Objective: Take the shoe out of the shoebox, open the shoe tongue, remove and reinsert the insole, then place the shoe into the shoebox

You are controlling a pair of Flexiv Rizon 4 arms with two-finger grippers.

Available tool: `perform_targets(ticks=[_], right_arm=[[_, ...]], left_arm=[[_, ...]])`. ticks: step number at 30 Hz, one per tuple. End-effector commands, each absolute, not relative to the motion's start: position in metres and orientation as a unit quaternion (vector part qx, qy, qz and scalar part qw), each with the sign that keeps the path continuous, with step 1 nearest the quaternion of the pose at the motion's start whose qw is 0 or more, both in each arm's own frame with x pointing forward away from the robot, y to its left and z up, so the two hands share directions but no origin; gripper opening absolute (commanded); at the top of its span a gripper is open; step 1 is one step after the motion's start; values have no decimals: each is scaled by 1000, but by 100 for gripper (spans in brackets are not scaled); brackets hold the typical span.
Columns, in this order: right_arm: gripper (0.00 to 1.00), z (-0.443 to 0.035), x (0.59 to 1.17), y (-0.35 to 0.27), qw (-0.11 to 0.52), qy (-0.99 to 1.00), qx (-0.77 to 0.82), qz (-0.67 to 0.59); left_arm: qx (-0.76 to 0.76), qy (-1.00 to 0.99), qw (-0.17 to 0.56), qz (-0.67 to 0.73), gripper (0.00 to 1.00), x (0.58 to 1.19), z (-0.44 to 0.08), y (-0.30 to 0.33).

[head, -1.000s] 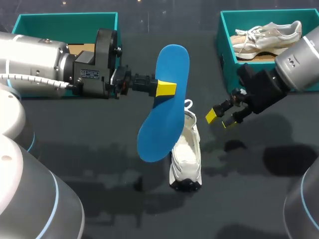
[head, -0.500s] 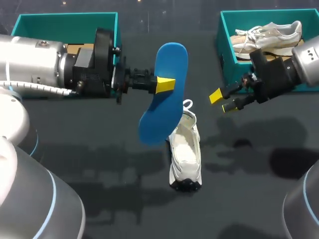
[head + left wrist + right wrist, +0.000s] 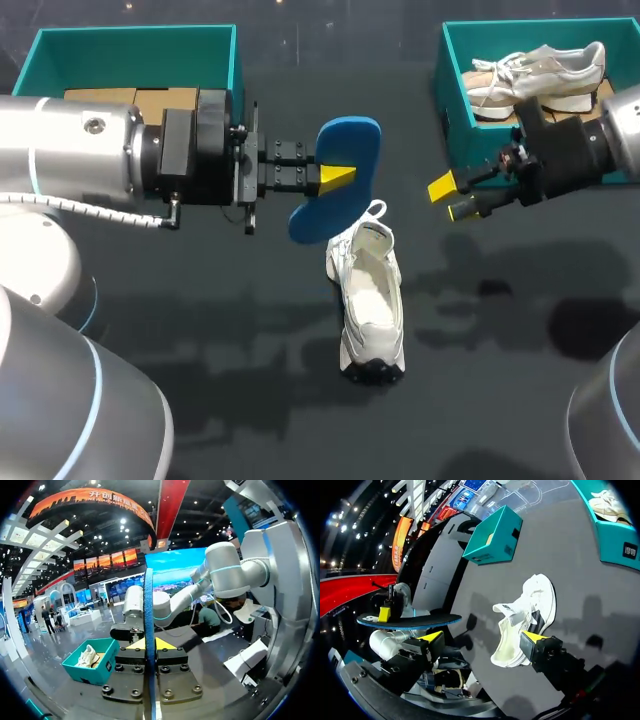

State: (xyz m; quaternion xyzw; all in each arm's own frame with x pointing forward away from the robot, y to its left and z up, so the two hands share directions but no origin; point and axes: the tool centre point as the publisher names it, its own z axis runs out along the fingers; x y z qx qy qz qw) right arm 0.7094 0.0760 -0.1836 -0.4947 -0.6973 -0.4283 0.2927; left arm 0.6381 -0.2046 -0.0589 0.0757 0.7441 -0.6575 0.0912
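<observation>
Your blue insole (image 3: 352, 142) is off the table (image 3: 200, 330), clenched in the left hand (image 3: 335, 179) above the toe end of the white shoe (image 3: 370, 310). The shoe lies out on the table between the two boxes. From the head view you see only one yellow tip on the insole; the other finger is hidden behind it. The left wrist view shows the insole edge-on between both tips. The insole's lower end covers part of the shoe's toe end. The left arm hides part of the left shoebox (image 3: 130, 45). The right shoebox (image 3: 452, 95), holding a second shoe (image 3: 540, 65), is cut off at the edge. Your right hand (image 3: 452, 198) hangs released and empty just beside that box.

Since a second ago the insole has turned from flatter to steeper, and the right hand has lifted toward the right shoebox. The shoe has not moved.
</observation>
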Motion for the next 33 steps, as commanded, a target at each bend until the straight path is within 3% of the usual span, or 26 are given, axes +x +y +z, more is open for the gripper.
perform_targets(ticks=[1, 5, 18, 28, 33], right_arm=[[100, -176, 720, 71, 316, -687, -490, -435], [100, -162, 728, 71, 338, -673, -486, -443], [100, -159, 731, 71, 355, -654, -500, -443], [100, -136, 743, 73, 385, -624, -503, -458], [100, -137, 750, 75, 402, -614, -507, -453]], left_arm=[[145, 716, 204, -651, 0, 639, -76, -212], [273, 626, 342, -645, 0, 644, -91, -213], [273, 626, 342, -645, 0, 644, -91, -213], [356, 581, 470, -561, 0, 681, -122, -226], [368, 563, 481, -562, 0, 691, -129, -229]])
